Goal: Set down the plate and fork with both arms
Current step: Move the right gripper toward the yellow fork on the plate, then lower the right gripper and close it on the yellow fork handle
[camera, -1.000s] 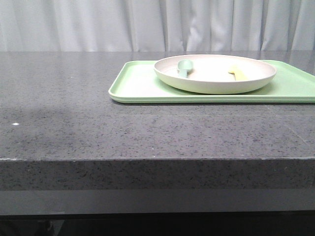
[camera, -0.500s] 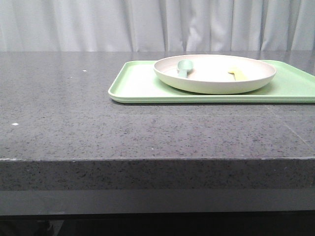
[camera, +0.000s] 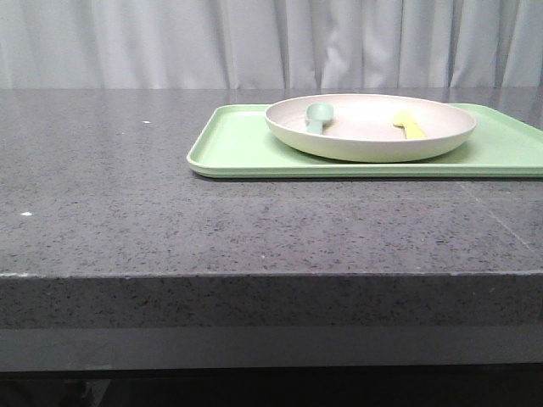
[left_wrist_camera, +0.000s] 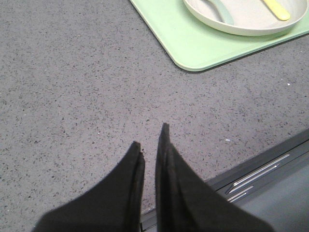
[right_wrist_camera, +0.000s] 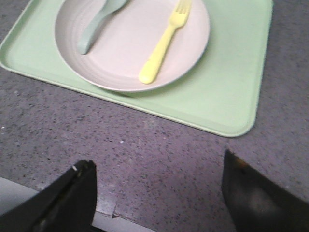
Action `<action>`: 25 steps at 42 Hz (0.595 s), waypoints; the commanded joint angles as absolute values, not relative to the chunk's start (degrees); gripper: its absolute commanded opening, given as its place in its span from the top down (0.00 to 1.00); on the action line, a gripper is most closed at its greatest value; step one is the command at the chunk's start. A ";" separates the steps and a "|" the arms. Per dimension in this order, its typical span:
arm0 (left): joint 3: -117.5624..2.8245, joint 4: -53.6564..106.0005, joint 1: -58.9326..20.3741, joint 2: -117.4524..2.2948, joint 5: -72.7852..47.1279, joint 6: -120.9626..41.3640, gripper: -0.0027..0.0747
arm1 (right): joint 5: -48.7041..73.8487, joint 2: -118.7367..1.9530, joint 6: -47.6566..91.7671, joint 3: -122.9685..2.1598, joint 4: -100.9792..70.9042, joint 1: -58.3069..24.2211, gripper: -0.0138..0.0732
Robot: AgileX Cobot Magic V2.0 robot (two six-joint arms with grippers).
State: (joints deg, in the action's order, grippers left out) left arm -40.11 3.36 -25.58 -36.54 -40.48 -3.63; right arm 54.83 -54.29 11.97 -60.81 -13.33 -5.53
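Plate (camera: 371, 136) sits on light-green tray (camera: 237, 144) atop dark stone counter (camera: 127, 212); fork (right_wrist_camera: 164, 42) and teal spoon (right_wrist_camera: 96, 26) lie inside it, apart. Left gripper (left_wrist_camera: 150, 145) fingers nearly pressed together, holding nothing, over bare counter. Right gripper (right_wrist_camera: 159, 193) spread wide, empty, near tray edge.

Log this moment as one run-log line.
plate on tray | fork and spoon in plate | left gripper shut, empty | right gripper open, empty | nothing grasped yet
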 commanded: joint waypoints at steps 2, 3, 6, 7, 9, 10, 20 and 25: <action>-41.66 3.49 -25.47 -36.34 -35.83 -2.93 0.89 | 53.26 -58.70 13.03 -67.03 -14.18 -9.54 0.20; -41.66 3.49 -25.47 -36.34 -35.83 -2.93 0.89 | 53.44 -59.99 13.03 -68.13 -13.93 -10.48 0.20; -41.66 3.49 -25.47 -36.34 -35.69 -2.93 0.89 | 53.91 -63.64 12.92 -71.15 -12.94 -12.24 0.23; -41.66 3.49 -25.47 -36.34 -35.69 -2.93 0.89 | 54.10 -64.69 12.74 -71.98 -12.81 -12.61 0.26; -41.66 3.49 -25.47 -36.34 -35.69 -2.93 0.89 | 54.56 -67.19 12.14 -73.97 -12.81 -12.87 0.30; -41.66 3.49 -25.47 -36.34 -35.69 -2.93 0.89 | 54.85 -68.27 11.62 -74.88 -12.81 -12.87 0.32; -41.66 3.49 -25.47 -36.34 -35.69 -2.93 0.89 | 60.12 -80.97 4.72 -86.21 -9.63 -12.87 0.43; -41.66 3.49 -25.47 -36.34 -35.69 -2.93 0.89 | 63.87 -87.68 -1.75 -91.93 -5.94 -12.87 0.43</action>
State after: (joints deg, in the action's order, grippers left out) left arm -40.11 3.36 -25.58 -36.54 -40.37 -3.60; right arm 63.44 -85.93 2.18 -87.15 -8.20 -12.83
